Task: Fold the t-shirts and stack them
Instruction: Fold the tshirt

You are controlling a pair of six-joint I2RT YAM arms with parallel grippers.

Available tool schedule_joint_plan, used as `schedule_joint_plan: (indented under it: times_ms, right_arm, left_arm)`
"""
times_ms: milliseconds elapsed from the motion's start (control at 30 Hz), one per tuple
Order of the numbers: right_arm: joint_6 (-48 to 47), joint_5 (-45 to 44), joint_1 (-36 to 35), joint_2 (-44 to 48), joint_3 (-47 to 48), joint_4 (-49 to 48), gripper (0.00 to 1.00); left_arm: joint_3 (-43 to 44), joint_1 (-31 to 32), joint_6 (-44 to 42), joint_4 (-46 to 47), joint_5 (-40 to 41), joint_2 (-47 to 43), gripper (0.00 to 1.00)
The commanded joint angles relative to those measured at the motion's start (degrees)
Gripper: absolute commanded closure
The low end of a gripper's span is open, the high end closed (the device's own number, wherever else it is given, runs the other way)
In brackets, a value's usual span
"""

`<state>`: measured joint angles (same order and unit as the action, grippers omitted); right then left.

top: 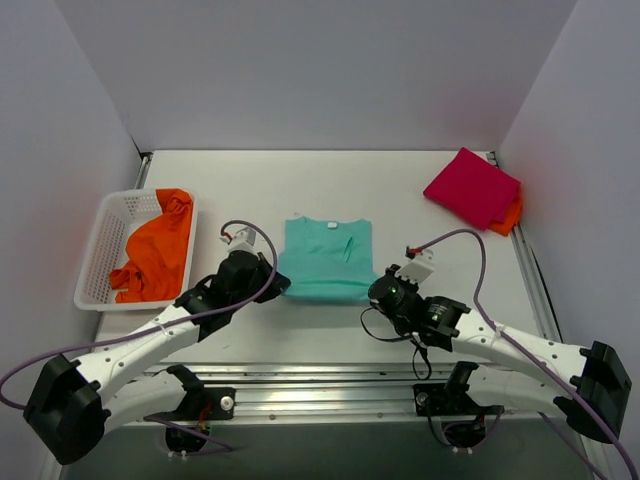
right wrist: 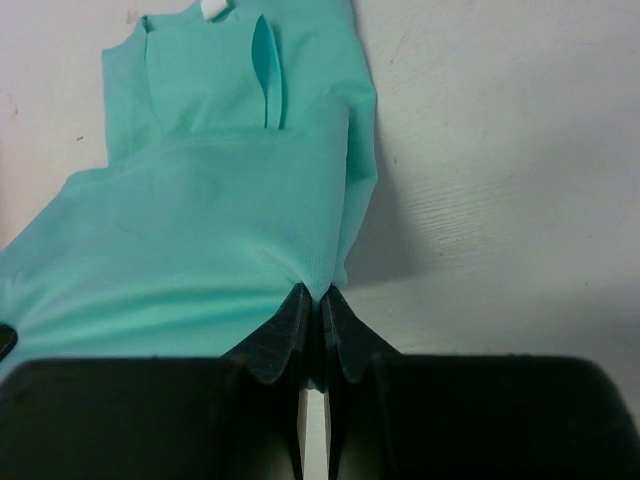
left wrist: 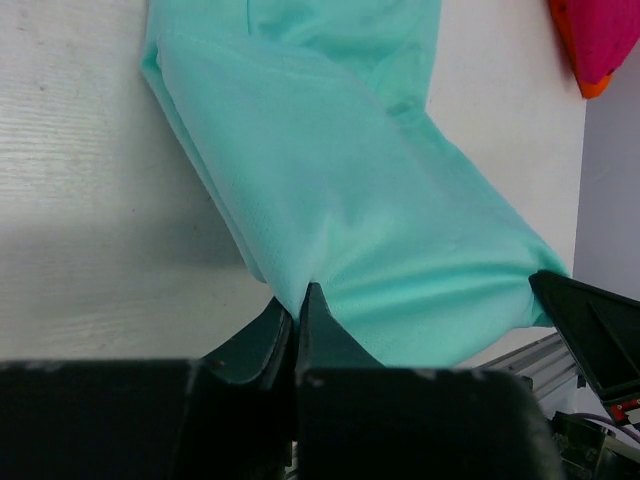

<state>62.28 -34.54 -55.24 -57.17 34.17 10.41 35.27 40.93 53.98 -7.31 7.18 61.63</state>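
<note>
Lowest in the top view, the left gripper (left wrist: 297, 295) was clamped on the near left corner of the teal t-shirt (top: 328, 255), and the right gripper (right wrist: 322, 293) was pinched shut on its near right corner. The shirt lay partly folded at the centre of the table (top: 230, 185). A small white label (right wrist: 212, 8) sat at its collar; no writing could be read there. At the left, an orange t-shirt (top: 160, 250) lay crumpled in a white mesh basket (top: 105, 240). In the upper right, a folded magenta t-shirt (top: 470, 185) rested on a second orange t-shirt (top: 512, 215).
</note>
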Motion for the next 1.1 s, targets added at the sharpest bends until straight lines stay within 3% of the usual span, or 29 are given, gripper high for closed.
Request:
schedule_joint_plan:
  times_ms: [0, 300, 733, 867, 1000, 1067]
  right_arm:
    - [0.57, -7.9, 0.4, -0.22, 4.22, 6.99, 1.0]
    - [-7.17, -10.46, 4.09, -10.68, 15.3, 5.94, 1.0]
    - [-14.11, -3.96, 13.14, -17.88, 16.89, -2.85, 1.0]
    - [-15.52, -1.94, 17.0, -26.38, 19.78, -6.1, 1.0]
    - [-17.54, 1.23, 23.84, -38.96, 31.6, -9.53, 1.0]
    - [-20.51, 3.77, 26.14, -48.94, 38.74, -9.89, 0.86]
  left_arm:
    - [4.0, -0.67, -0.62, -7.36, 7.75, -3.79, 0.97]
    - [15.53, -5.5, -3.26, -7.54, 4.25, 4.11, 0.96]
    - [17.73, -13.06, -3.61, -1.39, -3.4, 12.28, 0.96]
    - [21.24, -16.13, -4.32, 1.07, -6.03, 21.04, 0.95]
    - [31.75, -20.96, -4.76, 2.66, -8.66, 33.09, 0.95]
    - [37.3, -22.64, -4.32, 0.73, -9.02, 41.94, 0.92]
